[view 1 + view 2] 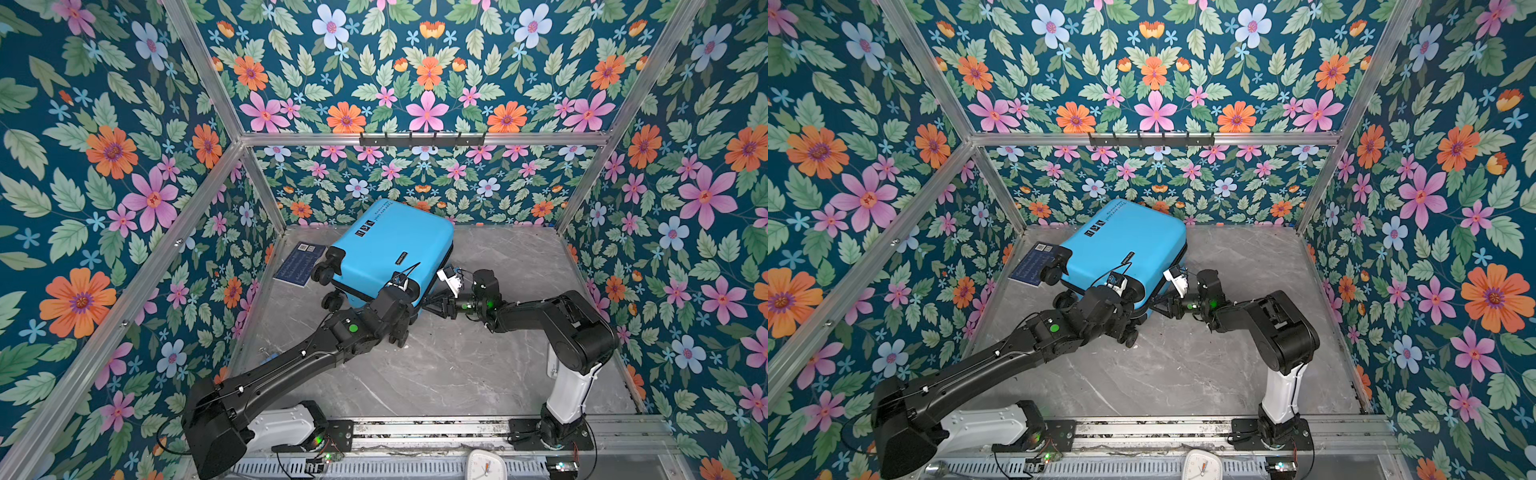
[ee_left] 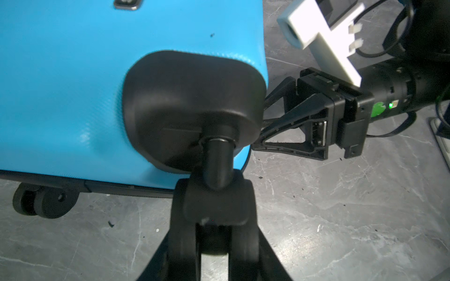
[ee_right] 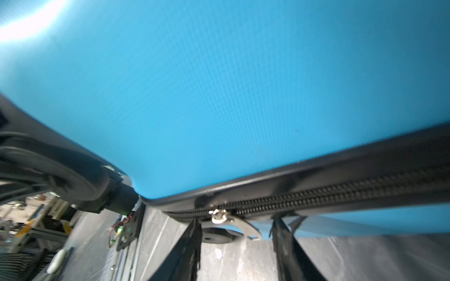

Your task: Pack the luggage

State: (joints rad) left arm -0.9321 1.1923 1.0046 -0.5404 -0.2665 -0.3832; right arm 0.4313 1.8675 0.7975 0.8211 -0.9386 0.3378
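The luggage [image 1: 390,249], a bright-blue hard-shell case with its lid down, lies flat toward eleven o'clock on the grey table [image 1: 478,365]. At the case's six o'clock corner the left gripper [image 2: 214,245] is clamped on a black spinner wheel [image 2: 214,202], apparently to steady the shell. At five o'clock the right gripper [image 3: 236,220] has its jaws apart on either side of the silver zipper pull [image 3: 243,227], with no contact yet visible. The step in hand looks like work on the zip, though it is unclear whether it is being run open or shut. The next move calls for pinching the thin, flat tab squarely, then drawing it along the black zipper track [image 3: 341,192] while the left arm braces the case against sliding.
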